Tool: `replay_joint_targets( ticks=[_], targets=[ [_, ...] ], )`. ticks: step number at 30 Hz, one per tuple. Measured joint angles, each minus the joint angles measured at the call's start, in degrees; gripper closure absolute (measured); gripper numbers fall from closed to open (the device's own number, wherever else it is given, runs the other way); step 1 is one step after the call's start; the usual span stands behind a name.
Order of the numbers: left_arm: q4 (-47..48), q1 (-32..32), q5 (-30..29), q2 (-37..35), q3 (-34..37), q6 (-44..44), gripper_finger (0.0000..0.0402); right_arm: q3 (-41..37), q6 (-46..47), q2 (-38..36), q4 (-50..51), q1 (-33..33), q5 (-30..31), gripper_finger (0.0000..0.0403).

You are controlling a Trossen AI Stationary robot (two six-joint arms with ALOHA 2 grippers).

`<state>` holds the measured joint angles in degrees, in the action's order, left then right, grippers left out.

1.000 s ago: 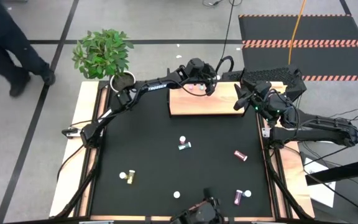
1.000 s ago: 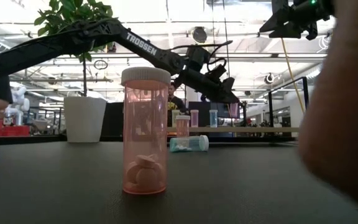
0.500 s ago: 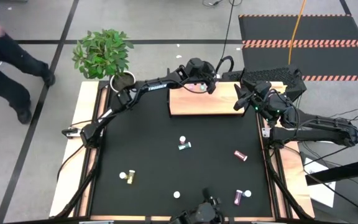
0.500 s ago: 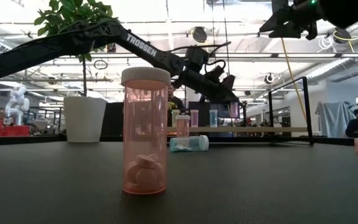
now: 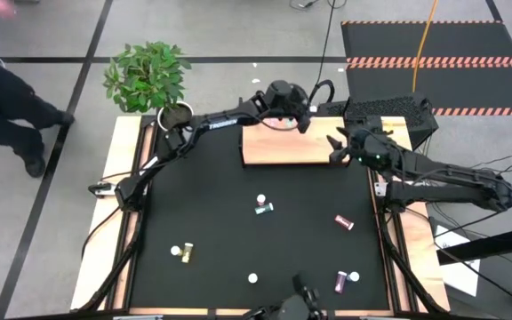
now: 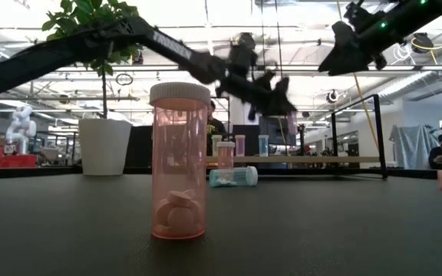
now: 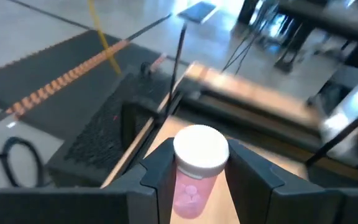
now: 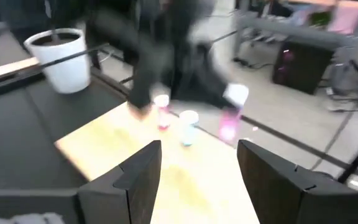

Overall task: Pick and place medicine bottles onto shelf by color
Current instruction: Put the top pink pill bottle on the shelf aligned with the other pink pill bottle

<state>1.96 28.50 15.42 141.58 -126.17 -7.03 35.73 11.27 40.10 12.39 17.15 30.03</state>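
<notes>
Moved since the earlier frame: the right gripper (image 5: pixel 338 148) has been swung in over the shelf's (image 5: pixel 278 151) right end; the left arm has been raised slightly.
Left gripper (image 7: pixel 199 177): closed on a pink bottle (image 7: pixel 194 171), held above the shelf's back edge.
Right gripper state: fingers spread, nothing between them.
Shelf contents: bottles (image 8: pixel 188 126) stand along the far side.
Step advice: the pink bottle should be lowered upright beside its colour match, then released.

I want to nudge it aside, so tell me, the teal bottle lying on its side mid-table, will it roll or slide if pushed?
The teal bottle lies on its side and is cylindrical, so it would probably roll if pushed across its length. It looks like thin plastic and is small, so it is likely light and easily sent off. Pushed end-on, it would more likely slide on the black tabletop.
</notes>
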Motion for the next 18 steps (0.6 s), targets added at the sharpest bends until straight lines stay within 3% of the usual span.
replay_joint_targets(
  ticks=[9, 18],
  targets=[
    [2.05, -0.16, 10.44, -9.97, -0.07, -5.62, 0.0277, 0.02, -3.66, 1.15, -6.96, 6.31, -10.33, 0.0195],
    [-2.65, -1.89, 14.22, -10.48, -0.04, -13.52, 0.0277, 0.04, -4.79, 2.33, -12.68, 12.81, -22.89, 0.0194]
  ],
)
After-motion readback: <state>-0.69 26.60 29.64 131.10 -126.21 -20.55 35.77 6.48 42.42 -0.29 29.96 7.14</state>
